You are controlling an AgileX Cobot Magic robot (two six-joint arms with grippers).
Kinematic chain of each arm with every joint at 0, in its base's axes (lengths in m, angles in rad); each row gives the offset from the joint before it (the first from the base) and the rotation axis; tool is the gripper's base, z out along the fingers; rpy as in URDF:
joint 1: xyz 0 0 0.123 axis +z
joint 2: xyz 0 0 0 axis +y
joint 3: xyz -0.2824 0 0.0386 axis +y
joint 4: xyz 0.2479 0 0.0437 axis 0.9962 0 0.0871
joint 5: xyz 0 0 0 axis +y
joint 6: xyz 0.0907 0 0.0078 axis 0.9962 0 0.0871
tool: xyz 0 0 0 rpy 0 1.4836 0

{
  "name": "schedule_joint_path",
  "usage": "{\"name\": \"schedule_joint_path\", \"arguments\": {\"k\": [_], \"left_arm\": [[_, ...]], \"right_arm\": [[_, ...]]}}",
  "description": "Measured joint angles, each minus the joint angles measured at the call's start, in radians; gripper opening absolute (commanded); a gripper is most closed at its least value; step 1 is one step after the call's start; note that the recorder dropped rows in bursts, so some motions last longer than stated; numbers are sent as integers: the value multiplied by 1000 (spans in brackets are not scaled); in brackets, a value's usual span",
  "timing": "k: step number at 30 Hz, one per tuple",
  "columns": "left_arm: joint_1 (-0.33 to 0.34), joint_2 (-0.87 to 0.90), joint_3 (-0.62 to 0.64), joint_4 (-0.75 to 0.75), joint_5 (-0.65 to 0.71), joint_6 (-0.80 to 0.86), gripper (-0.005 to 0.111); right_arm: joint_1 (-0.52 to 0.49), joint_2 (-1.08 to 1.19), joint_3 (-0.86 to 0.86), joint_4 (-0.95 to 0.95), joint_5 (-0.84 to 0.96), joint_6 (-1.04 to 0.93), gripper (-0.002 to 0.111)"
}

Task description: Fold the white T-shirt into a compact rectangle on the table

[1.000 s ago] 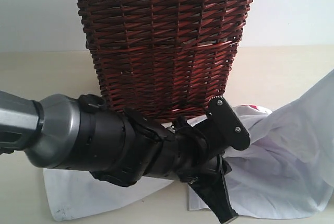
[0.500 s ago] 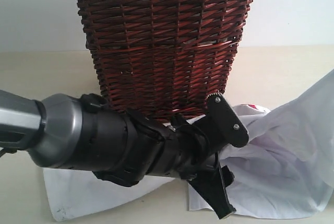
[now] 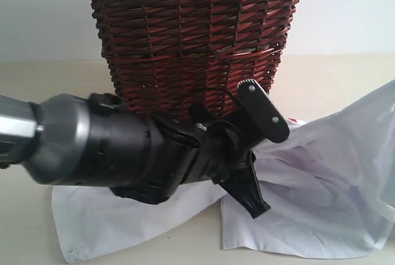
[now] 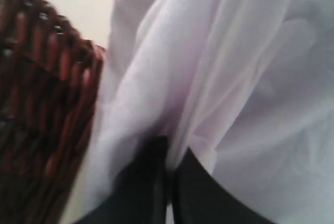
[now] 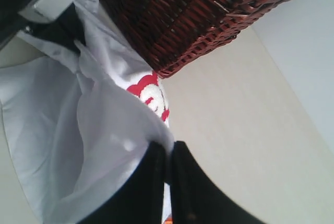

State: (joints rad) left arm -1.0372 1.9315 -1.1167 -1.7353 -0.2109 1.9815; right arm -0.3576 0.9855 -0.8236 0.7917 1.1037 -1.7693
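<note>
T-shirt of thin white cloth, lying crumpled on the table directly in front of the wicker basket, its far edge against the basket's foot. One flap rests flat on the table beneath the left arm. The rest rises in loose folds toward the right edge of the exterior view. A patch of the red chest band with fuzzy white lettering shows near the basket's corner.

Left gripper: fingers pressed together, pinching a gathered fold near the middle of the garment. The left wrist view shows the cloth drawn taut into the closed tips, with the basket wall close beside. Right gripper: likewise closed, nipping an edge of the cloth that is raised off the table.

Governing relation: the garment's long axis runs across the exterior view, parallel to the basket's front, and the two grips lie along it, left near the centre, right at the outer end. Neither sleeves nor hem can be told apart in the bunched cloth. Judged from this, the shirt is not yet spread. The next move probably calls for drawing the grips apart along that axis and toward the camera, away from the basket, which stands close enough to snag the cloth.
</note>
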Motion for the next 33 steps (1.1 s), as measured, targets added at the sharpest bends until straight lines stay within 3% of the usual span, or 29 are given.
{"name": "schedule_joint_path", "arguments": {"k": [6, 16, 23, 29, 31, 33], "left_arm": [[0, -209, 88, -4, -8, 92, 0], [0, -526, 273, -4, 395, 82, 0], [0, -659, 478, -4, 427, 10, 0], [0, -681, 517, 35, 435, 6, 0], [0, -681, 517, 44, 433, 6, 6], [0, -681, 517, 49, 419, 6, 20]], "right_arm": [[0, 0, 0, 2, 0, 0, 0], [0, 0, 0, 2, 0, 0, 0], [0, 0, 0, 6, 18, 0, 0], [0, 0, 0, 12, 41, 0, 0], [0, 0, 0, 12, 43, 0, 0], [0, 0, 0, 12, 43, 0, 0]]}}
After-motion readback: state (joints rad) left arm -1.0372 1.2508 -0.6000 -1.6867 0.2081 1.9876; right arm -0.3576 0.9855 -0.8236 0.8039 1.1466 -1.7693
